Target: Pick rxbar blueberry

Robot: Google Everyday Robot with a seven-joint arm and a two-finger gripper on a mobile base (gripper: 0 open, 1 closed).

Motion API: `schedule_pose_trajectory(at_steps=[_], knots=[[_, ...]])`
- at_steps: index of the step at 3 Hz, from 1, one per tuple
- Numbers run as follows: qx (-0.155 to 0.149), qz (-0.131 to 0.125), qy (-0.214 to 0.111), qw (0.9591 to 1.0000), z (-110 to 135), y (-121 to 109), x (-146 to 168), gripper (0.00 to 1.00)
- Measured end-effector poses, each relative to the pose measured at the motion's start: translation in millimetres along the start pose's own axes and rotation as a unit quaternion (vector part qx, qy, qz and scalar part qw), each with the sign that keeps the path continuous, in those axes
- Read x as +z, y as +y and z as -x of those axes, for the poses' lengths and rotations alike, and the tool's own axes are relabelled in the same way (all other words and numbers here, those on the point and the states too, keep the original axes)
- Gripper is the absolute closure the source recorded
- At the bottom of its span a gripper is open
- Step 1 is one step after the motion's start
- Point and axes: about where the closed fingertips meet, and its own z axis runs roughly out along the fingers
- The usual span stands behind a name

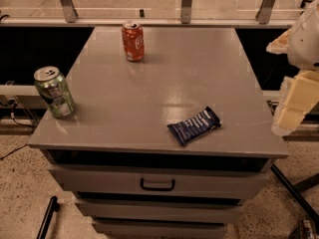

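Pincer (pixel 291 106) hangs off the bench's (pixel 199 68) edge, rxbar blueberry (pixel 194 126) untouched.
The bar lies flat near the front edge, left of the pincer as seen, its long axis slanting up toward it; the pincer is open.

You're looking at a worktop (pixel 174 73) that's smooth grey with a soft sheen, light glaring off the middle. The rxbar blueberry (pixel 194 126) wrapper looks like glossy, crinkly film. The orange can (pixel 133 41) and green can (pixel 54 92) are shiny metal. Your end effector (pixel 291 108), just off the worktop's right edge, looks like matt cream plastic.
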Motion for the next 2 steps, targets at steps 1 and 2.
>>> schedule_pose_trajectory(at_steps=[1, 2], knots=[[-0.087, 0.018, -0.005, 0.9961, 23, -17, 30, 0.00], [-0.164, 0.045, -0.019, 0.9852, 52, -23, 59, 0.00]])
